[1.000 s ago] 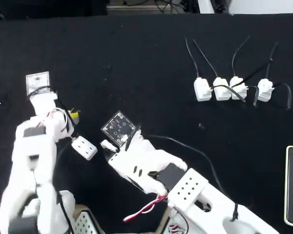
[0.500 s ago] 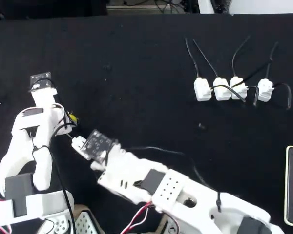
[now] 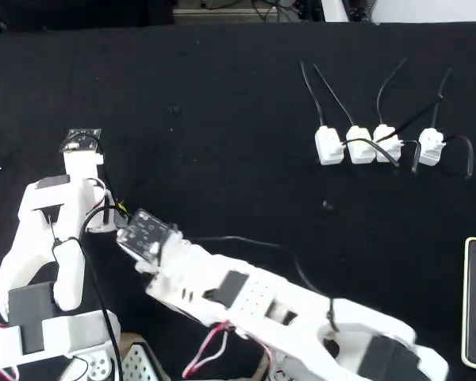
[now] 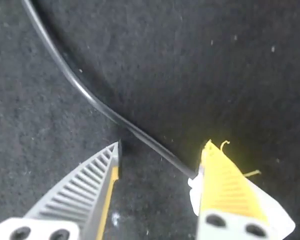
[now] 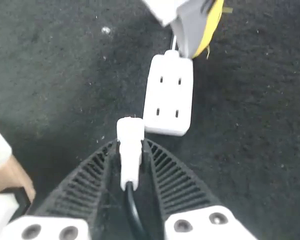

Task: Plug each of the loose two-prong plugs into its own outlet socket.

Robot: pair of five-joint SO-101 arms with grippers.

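Right gripper point(image 5: 130, 145): narrow, clamped on the sides of a white plug point(image 5: 130, 134), its cord running back between the fingers. Outlet point(image 5: 168, 97) lies just ahead of the plug, a small gap between them; two sockets show.

Left gripper point(image 4: 162, 147): wide, holding nothing. A black cable point(image 4: 75, 82) crosses between its fingers and touches the yellow one. Its tip sits at the outlet's far end; contact cannot be told.

High view: right arm point(image 3: 246, 294) stretched low from 5 o'clock toward 8 o'clock of the table point(image 3: 222, 95). Left arm point(image 3: 47, 230) folded at 8–9 o'clock, wrist bent down. Four more plugs point(image 3: 360, 148) in a row at 2 o'clock, close together.
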